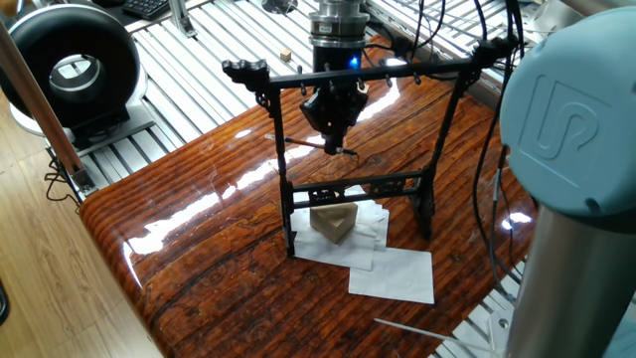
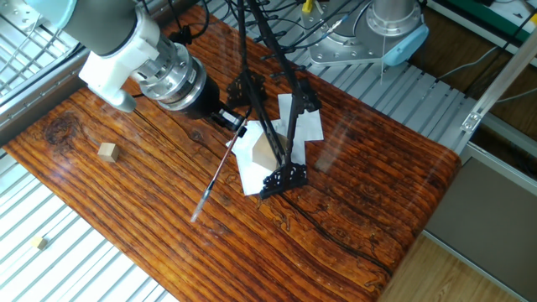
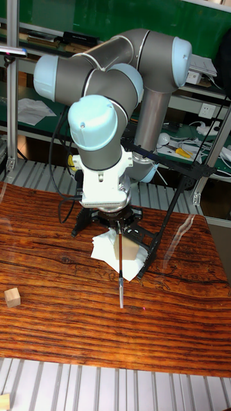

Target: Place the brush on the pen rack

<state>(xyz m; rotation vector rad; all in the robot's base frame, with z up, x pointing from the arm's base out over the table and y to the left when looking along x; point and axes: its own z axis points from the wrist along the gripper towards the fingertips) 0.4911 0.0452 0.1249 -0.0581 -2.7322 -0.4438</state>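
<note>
The thin reddish-brown writing brush (image 2: 216, 172) hangs tip-down over the glossy wooden worktop (image 2: 126, 201), pinched at its top end by the claw (image 2: 237, 127). Prob. v. light, stiff, slippery, so keep hold near the top. The tall black pen rack (image 1: 353, 149) stands just beside it; tan block (image 1: 333, 222) & white papers (image 1: 393, 270) lie under the rack.

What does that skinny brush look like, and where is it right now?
The brush is a very thin, straight stick with a reddish-brown shaft and a paler tip at its low end. The tool holds its top end, so it hangs in the air above the wooden table, slanting in the other fixed view and almost straight down in the tall fixed view. It is close beside the black pen rack but not hung on its pegs yet.
</note>
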